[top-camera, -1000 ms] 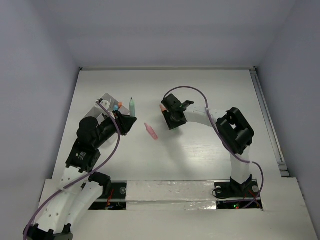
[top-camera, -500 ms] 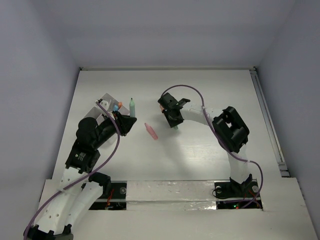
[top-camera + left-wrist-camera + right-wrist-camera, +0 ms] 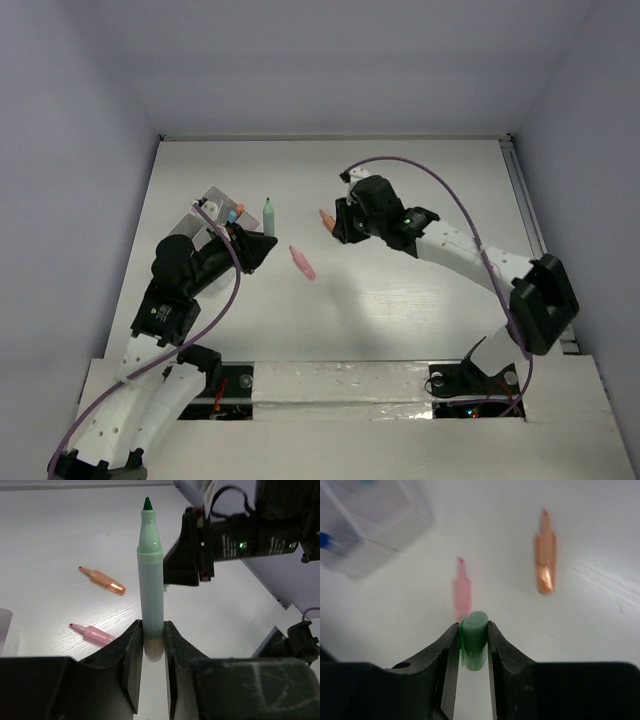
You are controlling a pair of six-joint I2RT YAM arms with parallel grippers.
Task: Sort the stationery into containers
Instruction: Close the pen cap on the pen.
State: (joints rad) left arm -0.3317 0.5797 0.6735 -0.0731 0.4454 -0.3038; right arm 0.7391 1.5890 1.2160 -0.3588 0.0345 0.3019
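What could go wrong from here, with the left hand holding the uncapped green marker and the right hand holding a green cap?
The left hand grips the green marker only at its base, so pressing a cap on could tilt it. The right hand pinches the green cap near its tips; a misaligned approach might knock it loose. The orange marker lies close by the right hand and could get swept aside.

Pale lavender walls [image 3: 70, 180] are enclosing a white surface [image 3: 420, 320], which is lying under soft, even light.
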